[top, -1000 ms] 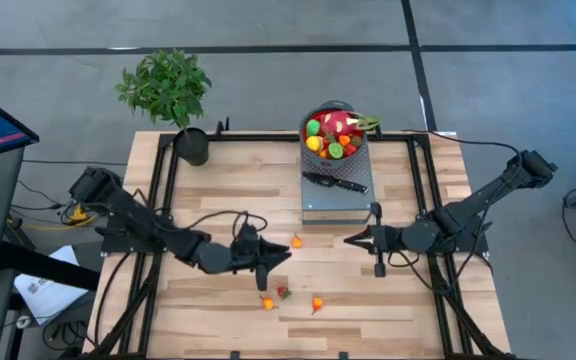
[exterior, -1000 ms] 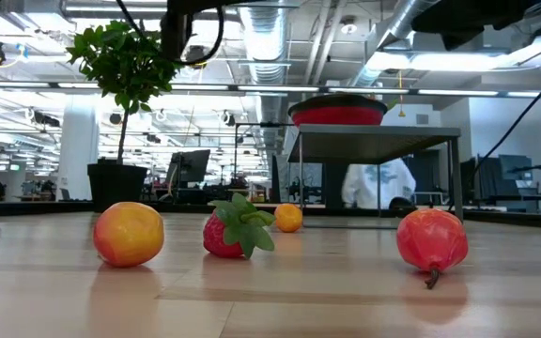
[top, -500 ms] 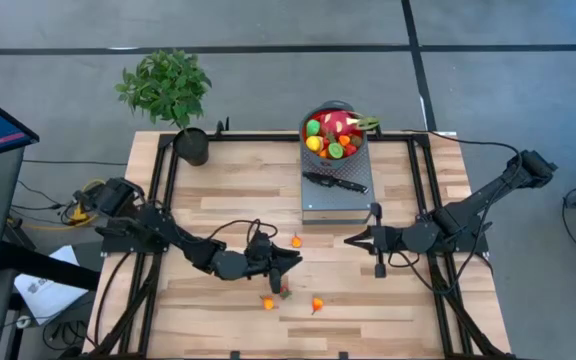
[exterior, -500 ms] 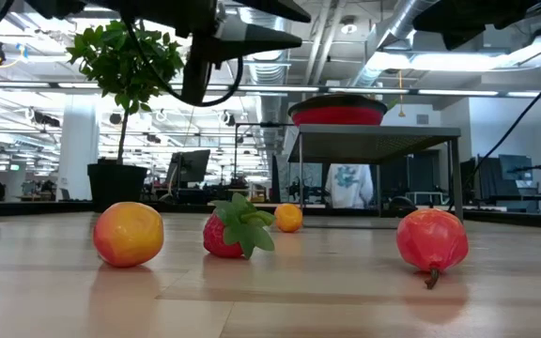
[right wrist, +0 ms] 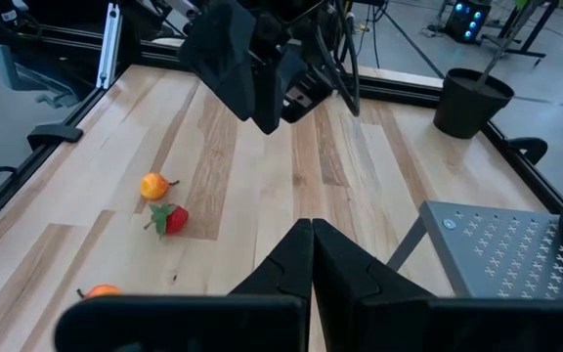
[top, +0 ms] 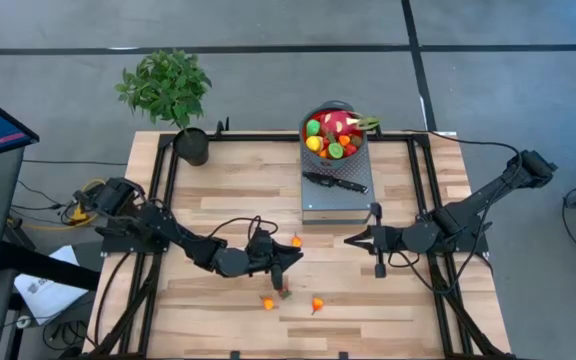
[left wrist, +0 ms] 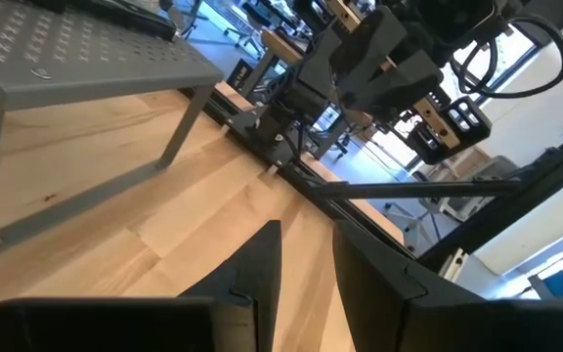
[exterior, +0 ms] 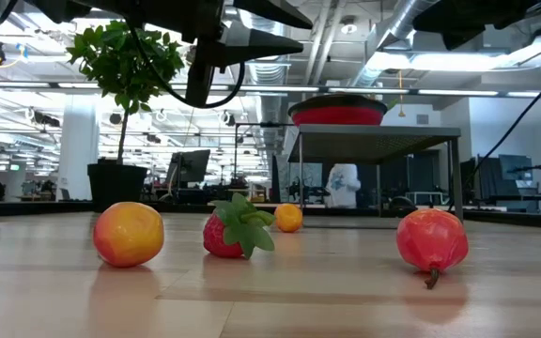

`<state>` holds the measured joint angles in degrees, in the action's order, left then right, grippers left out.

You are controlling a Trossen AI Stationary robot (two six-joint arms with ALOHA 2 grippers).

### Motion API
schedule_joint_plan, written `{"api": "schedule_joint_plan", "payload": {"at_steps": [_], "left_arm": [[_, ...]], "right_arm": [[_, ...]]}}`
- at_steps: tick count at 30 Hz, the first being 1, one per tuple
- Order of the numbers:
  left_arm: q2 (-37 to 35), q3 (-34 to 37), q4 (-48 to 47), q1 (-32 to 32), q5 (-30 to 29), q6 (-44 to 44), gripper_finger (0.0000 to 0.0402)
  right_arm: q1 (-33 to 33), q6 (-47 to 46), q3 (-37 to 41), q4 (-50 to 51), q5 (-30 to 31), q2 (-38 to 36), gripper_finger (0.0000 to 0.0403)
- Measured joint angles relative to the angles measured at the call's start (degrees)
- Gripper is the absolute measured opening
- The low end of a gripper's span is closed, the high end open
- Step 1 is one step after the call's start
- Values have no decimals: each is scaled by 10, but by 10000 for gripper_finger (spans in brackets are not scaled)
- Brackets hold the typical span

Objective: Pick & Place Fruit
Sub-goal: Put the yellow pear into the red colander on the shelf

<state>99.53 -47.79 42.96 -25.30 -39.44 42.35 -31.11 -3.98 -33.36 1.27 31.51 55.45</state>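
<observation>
Fruit (top: 335,137) fills the bowl (top: 354,153) behind our strawberry (top: 284,293). We hold the left gripper (top: 290,254) slightly apart above that strawberry. Our right gripper (top: 350,238), fingers together, waits well beyond.

Even, bright ceiling light fills the scene. The pale wooden tabletop (exterior: 270,291) shows soft sheen and faint reflections under the fruit; the background office looks slightly blurred, windows overexposed.

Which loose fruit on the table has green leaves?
The strawberry, red with a green leafy top; the orange fruits and the red fruit have none.
</observation>
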Motion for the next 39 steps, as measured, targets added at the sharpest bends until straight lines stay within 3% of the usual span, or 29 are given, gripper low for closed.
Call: {"api": "schedule_joint_plan", "payload": {"at_steps": [8,12,23,28,35,39], "left_arm": [[0,0,-1,7,2,-22,92],[0,0,-1,11,2,-52,117],[0,0,-11,42,3,-61,296],[0,0,-11,48,3,-61,350],[0,0,-12,47,3,-61,364],[0,-1,-52,47,35,-61,353]], "right_arm": [[0,0,0,0,0,0,0],[0,1,0,1,0,0,0],[0,0,0,16,0,0,0],[0,0,0,16,0,0,0],[0,0,0,16,0,0,0],[0,0,0,16,0,0,0]]}}
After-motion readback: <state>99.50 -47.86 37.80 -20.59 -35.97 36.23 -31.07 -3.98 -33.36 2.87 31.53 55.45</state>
